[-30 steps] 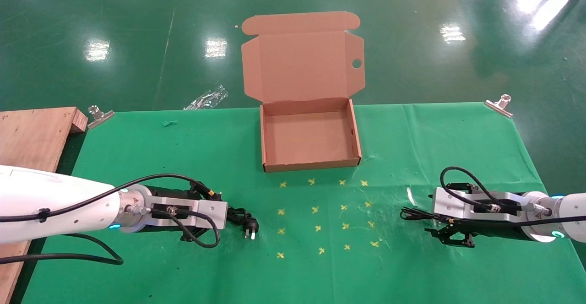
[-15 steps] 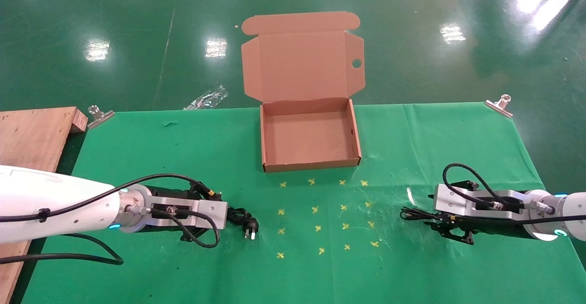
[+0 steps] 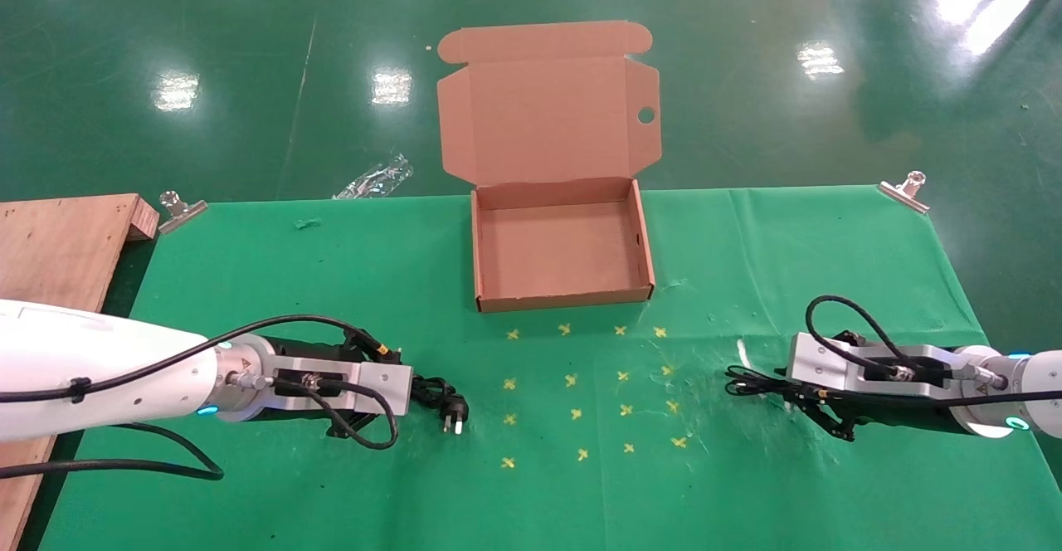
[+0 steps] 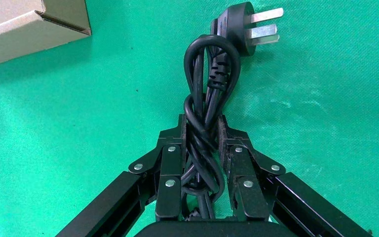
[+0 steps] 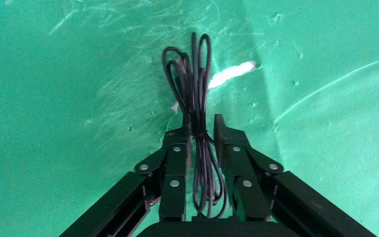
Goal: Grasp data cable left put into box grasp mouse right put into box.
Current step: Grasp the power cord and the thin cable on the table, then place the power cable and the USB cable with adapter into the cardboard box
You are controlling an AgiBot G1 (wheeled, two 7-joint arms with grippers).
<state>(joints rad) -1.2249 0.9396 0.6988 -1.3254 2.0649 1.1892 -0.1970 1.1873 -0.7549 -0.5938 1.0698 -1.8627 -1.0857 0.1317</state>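
Two things wait to be packed, and the data cable is the first: a thick black cord twisted in a bundle, lying on the green tabletop with its pronged plug at the end away from the arm. It looks rather stiff and springy, not heavy, so the best place to hold it is the twisted middle, where the strands are together and cannot slip out one by one. The left gripper is exactly there, its jaws pressed against both sides of the bundle, while the plug and the loop stick out in front. The box stands open, well apart, at the far middle of the tabletop, and it is empty. On the right side, the right gripper is low over the thin mouse cord, a soft and light bunch tied at its waist. This cord runs between the jaws, which are near it but, I judge, not yet fully pressed together; one side seems to touch and the other leaves a small gap. I cannot see the mouse itself in any view.
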